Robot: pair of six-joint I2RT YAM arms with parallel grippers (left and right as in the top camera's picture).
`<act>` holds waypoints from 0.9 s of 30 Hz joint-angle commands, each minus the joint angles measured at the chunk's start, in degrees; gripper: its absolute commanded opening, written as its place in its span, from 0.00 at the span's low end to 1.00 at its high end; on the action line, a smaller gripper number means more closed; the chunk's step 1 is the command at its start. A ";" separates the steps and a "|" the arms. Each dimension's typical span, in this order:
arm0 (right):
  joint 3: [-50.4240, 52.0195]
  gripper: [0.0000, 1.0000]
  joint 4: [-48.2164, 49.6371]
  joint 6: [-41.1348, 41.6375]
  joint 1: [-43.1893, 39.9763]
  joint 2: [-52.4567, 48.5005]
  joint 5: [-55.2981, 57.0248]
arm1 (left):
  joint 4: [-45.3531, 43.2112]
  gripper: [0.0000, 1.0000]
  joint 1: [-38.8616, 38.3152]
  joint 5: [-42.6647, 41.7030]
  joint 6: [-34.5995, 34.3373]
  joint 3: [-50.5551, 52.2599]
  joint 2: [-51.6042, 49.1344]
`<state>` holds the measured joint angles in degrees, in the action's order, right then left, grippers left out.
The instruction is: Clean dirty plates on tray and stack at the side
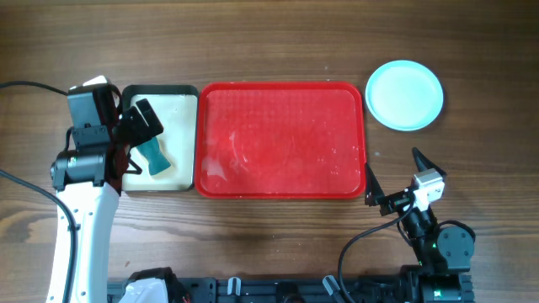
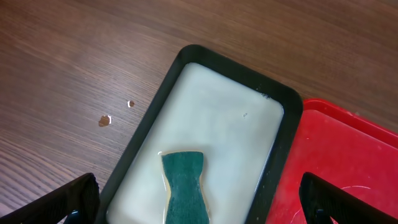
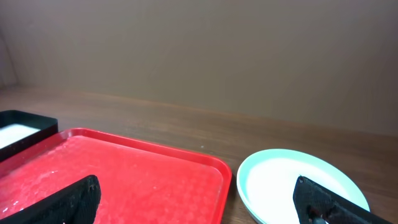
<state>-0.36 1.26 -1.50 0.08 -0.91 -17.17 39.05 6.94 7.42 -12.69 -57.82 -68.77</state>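
The red tray (image 1: 282,94) lies in the middle of the table with no plates on it; it also shows in the right wrist view (image 3: 124,174) and the left wrist view (image 2: 348,162). A pale aqua plate (image 1: 404,94) sits on the wood to the tray's right, with a white surface showing inside it in the right wrist view (image 3: 292,180). I cannot tell how many plates are stacked there. My left gripper (image 1: 135,143) is open over the small black-rimmed tray, above a green sponge (image 2: 185,190). My right gripper (image 1: 394,178) is open and empty near the tray's front right corner.
The black-rimmed tray (image 1: 181,177) with a cream inside (image 2: 217,134) stands against the red tray's left side and holds the sponge (image 1: 154,156). Small drops of water lie on the wood left of it. A black cable (image 1: 25,85) runs at the far left.
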 commanded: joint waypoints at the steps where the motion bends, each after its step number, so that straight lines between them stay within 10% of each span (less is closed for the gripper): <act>1: 0.04 1.00 0.20 0.85 0.28 -0.17 -0.90 | -0.20 1.00 0.37 -0.28 0.31 -0.50 0.31; 17: 0.04 1.00 0.20 0.85 0.28 -0.17 -0.90 | 2.27 1.00 -0.44 -0.48 0.31 -0.26 40.85; 27: 0.04 0.99 0.20 0.83 0.28 -0.17 -0.90 | 20.31 1.00 -0.44 -0.52 0.28 -0.20 66.16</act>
<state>-0.36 1.28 -1.45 0.08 -1.17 -17.17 55.96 6.81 7.42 -12.71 -58.04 -7.29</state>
